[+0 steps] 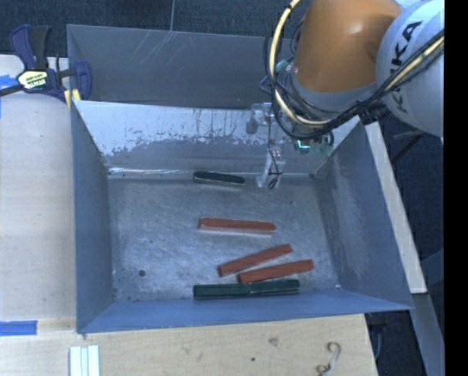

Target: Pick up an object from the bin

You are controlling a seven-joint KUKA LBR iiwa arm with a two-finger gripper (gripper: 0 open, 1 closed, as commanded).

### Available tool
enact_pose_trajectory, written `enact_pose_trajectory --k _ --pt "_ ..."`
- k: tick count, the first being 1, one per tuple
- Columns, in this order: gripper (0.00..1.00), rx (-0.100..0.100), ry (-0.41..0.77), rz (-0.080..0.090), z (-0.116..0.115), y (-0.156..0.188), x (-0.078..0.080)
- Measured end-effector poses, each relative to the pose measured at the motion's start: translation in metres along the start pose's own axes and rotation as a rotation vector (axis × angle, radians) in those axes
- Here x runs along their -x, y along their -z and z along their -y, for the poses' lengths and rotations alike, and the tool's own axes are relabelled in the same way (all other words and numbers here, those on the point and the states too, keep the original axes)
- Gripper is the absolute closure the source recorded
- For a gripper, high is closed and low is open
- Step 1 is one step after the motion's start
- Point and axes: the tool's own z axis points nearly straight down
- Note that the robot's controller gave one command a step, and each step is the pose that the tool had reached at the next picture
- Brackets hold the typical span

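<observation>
One camera looked steeply down on the bin [91,233] from above its six o'clock side, facing twelve, close enough to take in all four walls.

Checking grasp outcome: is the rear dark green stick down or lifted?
Down: the dark green stick lies flat, apart from the gripper.

Slender sticks are carried on the scuffed floor of the grey metal bin [144,233]. A dark green stick [218,178] is laid along the foot of the far wall. A red-brown stick with a pale edge [236,226] is seen near the middle. Two slanted red-brown sticks [255,260] are set close together nearer the front, and a long dark green strip [246,290] is laid against the near wall.
</observation>
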Motion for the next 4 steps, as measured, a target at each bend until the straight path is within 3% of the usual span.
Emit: enact_pose_trajectory --k 1,2,3,4 --pt "0.00 0.001 0.292 -0.002 0.003 -0.176 -0.024" --pt "0.00 0.001 0.228 -0.001 -0.010 -0.144 -0.037" --pt "0.00 0.000 0.191 -0.004 -0.013 -0.141 -0.050" --pt "0.00 0.000 0.086 -0.004 -0.003 -0.174 -0.048"
